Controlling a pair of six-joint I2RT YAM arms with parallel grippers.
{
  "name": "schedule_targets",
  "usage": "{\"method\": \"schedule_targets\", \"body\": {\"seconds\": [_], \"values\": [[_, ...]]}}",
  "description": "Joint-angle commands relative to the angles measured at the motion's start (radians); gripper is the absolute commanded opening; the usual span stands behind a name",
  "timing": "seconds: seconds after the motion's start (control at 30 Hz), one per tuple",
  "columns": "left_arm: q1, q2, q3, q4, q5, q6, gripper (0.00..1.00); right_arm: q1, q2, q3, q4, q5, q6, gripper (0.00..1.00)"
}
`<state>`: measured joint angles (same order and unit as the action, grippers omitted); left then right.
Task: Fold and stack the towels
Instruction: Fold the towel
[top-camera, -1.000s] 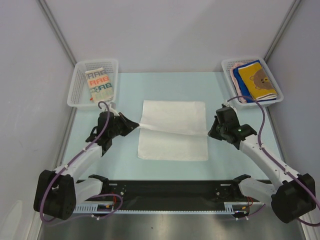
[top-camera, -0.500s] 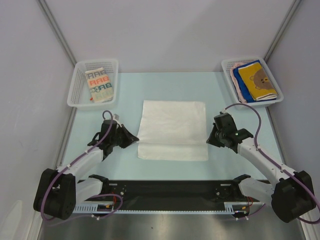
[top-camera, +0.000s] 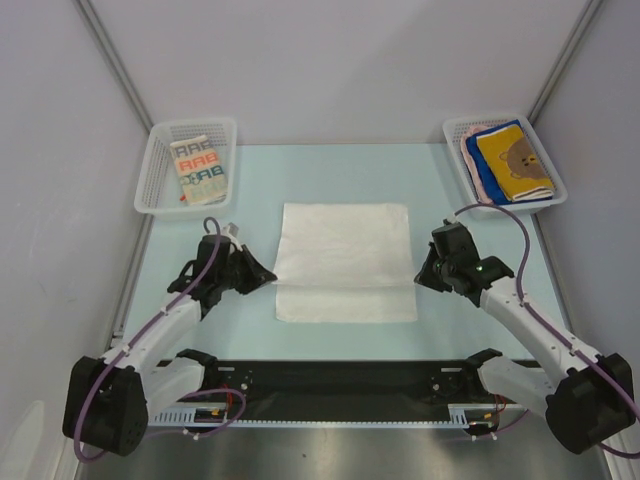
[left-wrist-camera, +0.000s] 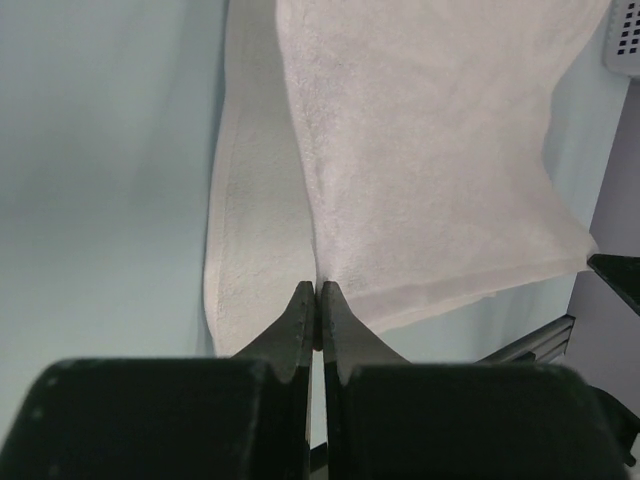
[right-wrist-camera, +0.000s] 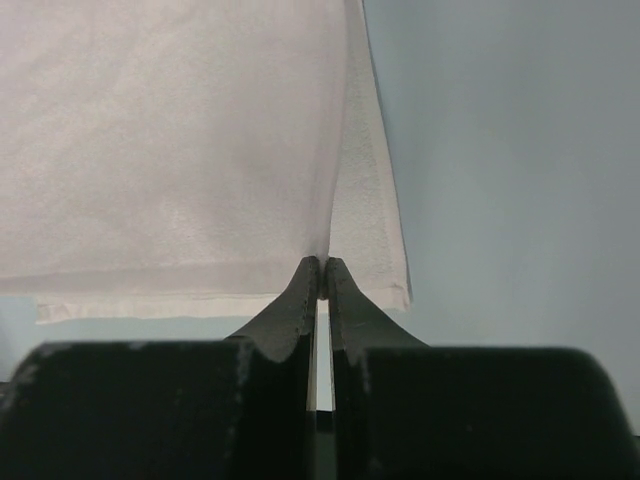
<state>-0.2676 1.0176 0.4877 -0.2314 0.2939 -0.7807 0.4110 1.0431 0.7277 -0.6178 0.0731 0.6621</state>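
A plain white towel (top-camera: 345, 240) lies in the middle of the table, its upper layer folded toward the near edge. My left gripper (top-camera: 272, 279) is shut on the left corner of that upper layer; the left wrist view shows the fingertips (left-wrist-camera: 317, 288) pinching the cloth (left-wrist-camera: 420, 150). My right gripper (top-camera: 418, 281) is shut on the right corner, also pinched in the right wrist view (right-wrist-camera: 322, 262) on the towel (right-wrist-camera: 170, 140). A strip of the lower layer (top-camera: 345, 305) shows below the held edge.
A white mesh basket (top-camera: 158, 165) at back left holds the folded "RABBIT" towel (top-camera: 198, 168). Another basket (top-camera: 455, 128) at back right holds the bear towel (top-camera: 513, 160) over blue (top-camera: 482, 168) and pinkish (top-camera: 478, 131) ones. A black rail (top-camera: 340, 385) runs along the near edge.
Both grippers have drawn the towel's upper edge toward the near edge, lengthening the folded layer. In the last half second they have kept moving.
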Motion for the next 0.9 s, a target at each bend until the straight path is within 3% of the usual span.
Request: {"method": "schedule_targets", "body": {"seconds": [0.0, 0.4, 0.87], "values": [[-0.004, -0.042, 0.071, -0.049, 0.011, 0.040, 0.00, 0.003, -0.037, 0.081, -0.039, 0.031, 0.002, 0.00], [-0.005, -0.086, 0.071, -0.091, 0.030, 0.040, 0.00, 0.003, -0.092, 0.105, -0.102, 0.059, 0.002, 0.00], [-0.022, -0.004, -0.084, 0.021, 0.047, -0.012, 0.00, 0.009, -0.103, -0.079, -0.020, 0.011, 0.042, 0.00]]}}
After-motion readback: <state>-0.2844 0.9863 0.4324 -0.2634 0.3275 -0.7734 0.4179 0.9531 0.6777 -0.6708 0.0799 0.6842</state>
